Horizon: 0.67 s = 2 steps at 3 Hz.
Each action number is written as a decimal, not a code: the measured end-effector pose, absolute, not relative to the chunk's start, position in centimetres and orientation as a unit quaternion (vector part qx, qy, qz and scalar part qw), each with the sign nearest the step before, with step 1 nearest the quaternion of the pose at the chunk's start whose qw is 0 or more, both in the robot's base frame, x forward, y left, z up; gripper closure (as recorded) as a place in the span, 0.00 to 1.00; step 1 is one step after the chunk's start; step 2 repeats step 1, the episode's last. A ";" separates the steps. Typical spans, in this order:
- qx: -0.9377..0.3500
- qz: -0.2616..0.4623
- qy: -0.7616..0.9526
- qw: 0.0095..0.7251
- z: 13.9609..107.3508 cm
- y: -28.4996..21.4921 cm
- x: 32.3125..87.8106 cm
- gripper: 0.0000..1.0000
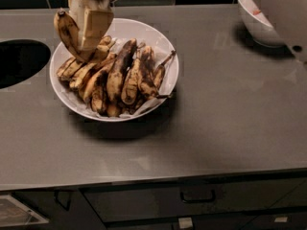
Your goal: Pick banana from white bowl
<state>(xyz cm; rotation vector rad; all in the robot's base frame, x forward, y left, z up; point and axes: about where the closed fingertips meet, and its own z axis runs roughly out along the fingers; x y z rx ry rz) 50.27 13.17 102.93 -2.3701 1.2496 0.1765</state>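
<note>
The white bowl (165, 56) stands on the grey counter, left of centre, lined with white paper and piled with several overripe, brown-blotched bananas (124, 78). My gripper (86, 32) hangs over the bowl's upper-left rim. It is shut on the banana (67, 32), a long curved yellow one with dark blotches. The banana is lifted clear of the pile and stands nearly upright, its dark tip up at the left. Its lower end is close to the bananas below.
A round dark opening (19, 61) is cut in the counter at the far left. A deeper white bowl (256, 20) with something red in it stands at the back right, partly behind my arm (288, 8). Drawers with handles (196, 195) run below the counter's front edge.
</note>
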 end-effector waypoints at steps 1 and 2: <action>-0.857 0.057 0.456 0.231 104.3 13.7 46.4 1.00; -0.857 0.057 0.456 0.231 104.3 13.7 46.4 1.00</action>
